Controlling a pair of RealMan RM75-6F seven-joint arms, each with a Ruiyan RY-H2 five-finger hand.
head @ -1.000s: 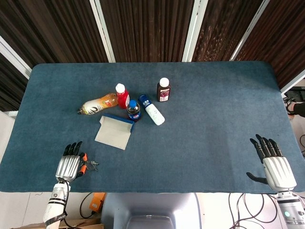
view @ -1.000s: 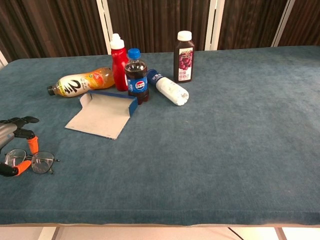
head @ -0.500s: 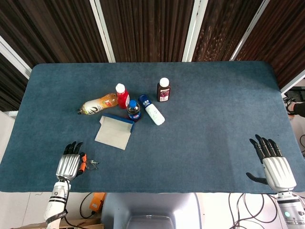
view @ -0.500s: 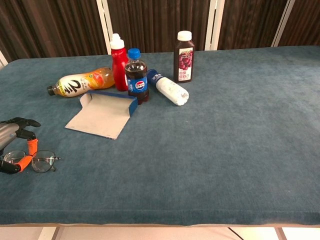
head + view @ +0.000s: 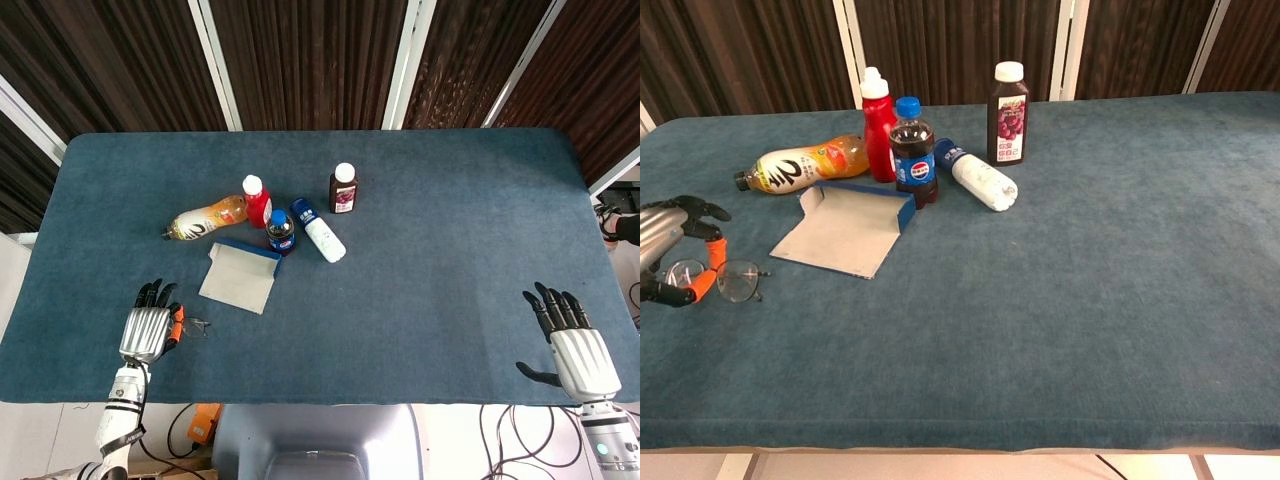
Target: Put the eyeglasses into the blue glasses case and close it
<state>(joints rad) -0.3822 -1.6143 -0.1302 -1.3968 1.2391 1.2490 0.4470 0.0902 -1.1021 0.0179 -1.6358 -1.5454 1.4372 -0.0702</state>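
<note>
While left hand [image 5: 662, 240] fingers grasp eyeglasses [image 5: 725, 282] beside open glasses case [image 5: 845, 230], right hand [image 5: 575, 345] released.

The left hand [image 5: 662, 240] is running off the chest view's 9 o'clock edge, showing the fingers and part of the silver hand body. It is covering part of the eyeglasses [image 5: 722, 281]; from the head view they are reading too small to make out. The right hand [image 5: 572, 343] is missing from the chest view entirely.
</note>
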